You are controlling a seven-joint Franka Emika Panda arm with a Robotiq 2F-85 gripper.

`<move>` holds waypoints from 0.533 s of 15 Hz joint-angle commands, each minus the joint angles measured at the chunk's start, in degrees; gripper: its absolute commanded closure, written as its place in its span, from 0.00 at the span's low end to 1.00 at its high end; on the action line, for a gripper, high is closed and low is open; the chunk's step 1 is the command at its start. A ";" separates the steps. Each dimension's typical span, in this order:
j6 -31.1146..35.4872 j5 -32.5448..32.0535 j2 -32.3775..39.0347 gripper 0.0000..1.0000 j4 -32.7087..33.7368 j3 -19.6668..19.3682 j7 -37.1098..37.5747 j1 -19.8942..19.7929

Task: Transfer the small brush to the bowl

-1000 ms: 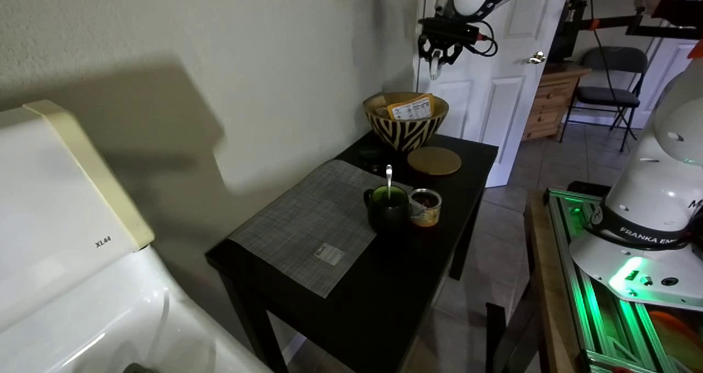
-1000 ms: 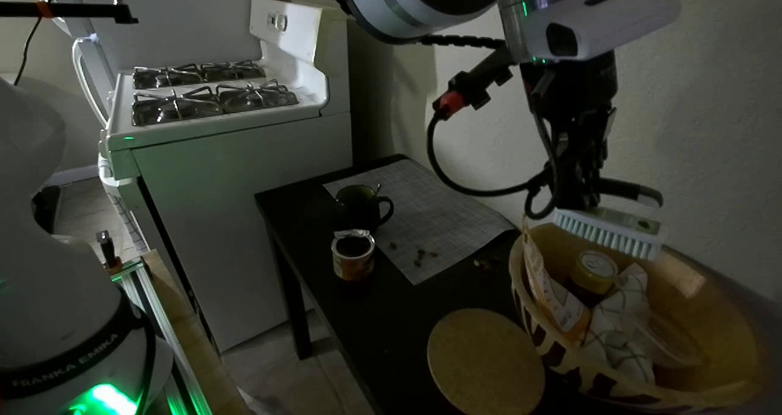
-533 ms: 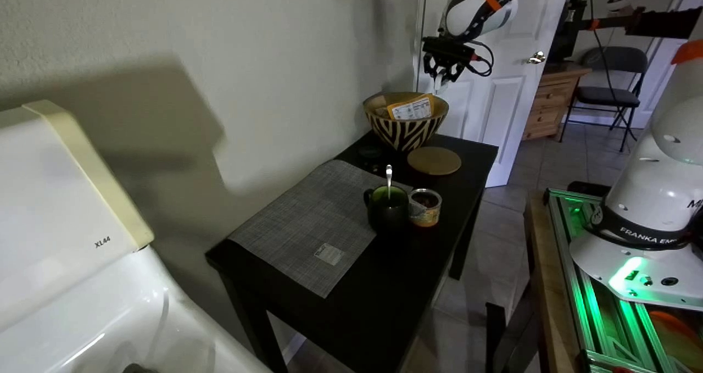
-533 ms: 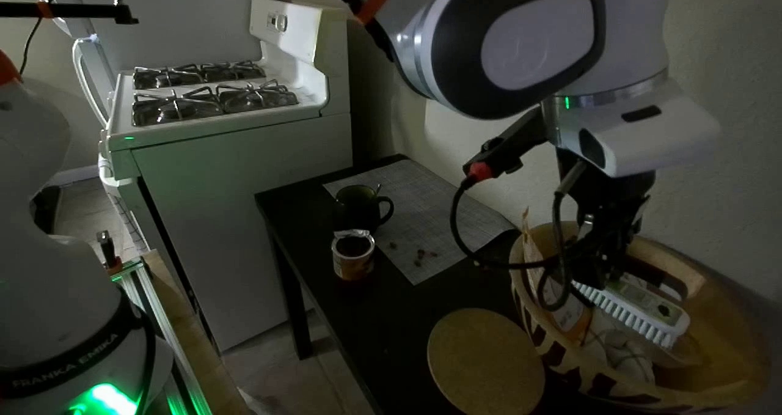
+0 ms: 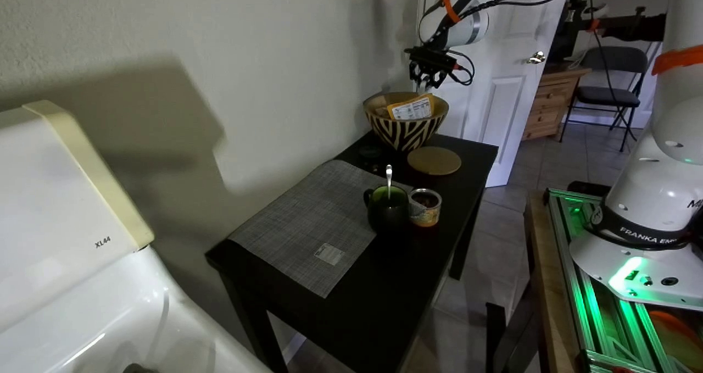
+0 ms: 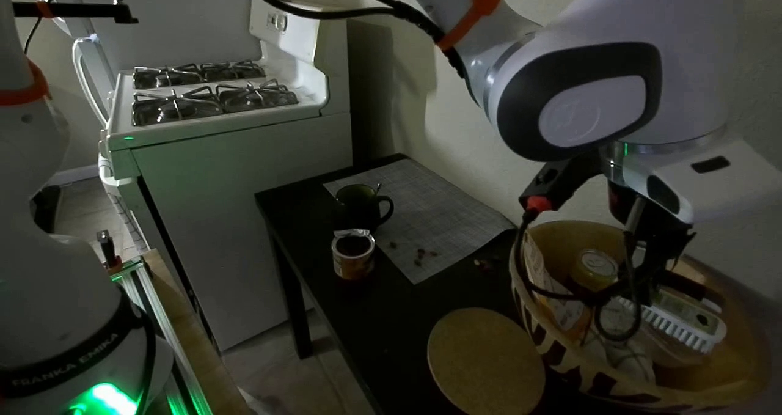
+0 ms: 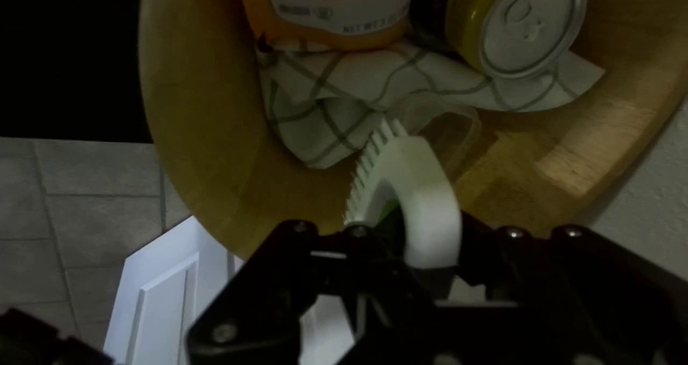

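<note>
The small brush has a white arched handle and pale bristles; in the wrist view the brush (image 7: 430, 204) is between my fingers. My gripper (image 7: 432, 235) is shut on its handle, one dark finger on each side. In an exterior view the brush (image 6: 683, 324) hangs over the inside of the bowl, below the gripper (image 6: 657, 283). The large striped tan bowl (image 5: 407, 134) stands at the table's far end; its wall (image 6: 580, 375) also shows here. I cannot tell whether the brush touches the bowl's contents. In an exterior view the brush is mostly hidden behind the gripper (image 5: 425, 82) and a packet.
The bowl holds an orange and white packet (image 7: 344, 23), a can (image 7: 524, 26), a checked cloth (image 7: 333, 96) and a clear plastic container. A round tan board (image 6: 486, 363), a dark green mug (image 6: 359, 207) and a small cup (image 6: 353, 256) stand on the table. A wall runs behind.
My gripper has come down with the brush from above the bowl to its opening, then shifted further over the bowl's inside. The brush has stayed in the fingers.
</note>
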 commanded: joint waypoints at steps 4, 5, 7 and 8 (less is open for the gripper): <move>-4.07 8.62 10.85 0.98 14.31 1.74 -11.08 -1.70; -4.78 9.33 12.25 0.98 16.08 2.08 -12.13 -1.79; -5.94 9.89 14.46 0.98 18.95 2.03 -13.60 -1.80; -6.54 10.19 15.63 0.98 20.50 2.09 -14.14 -1.92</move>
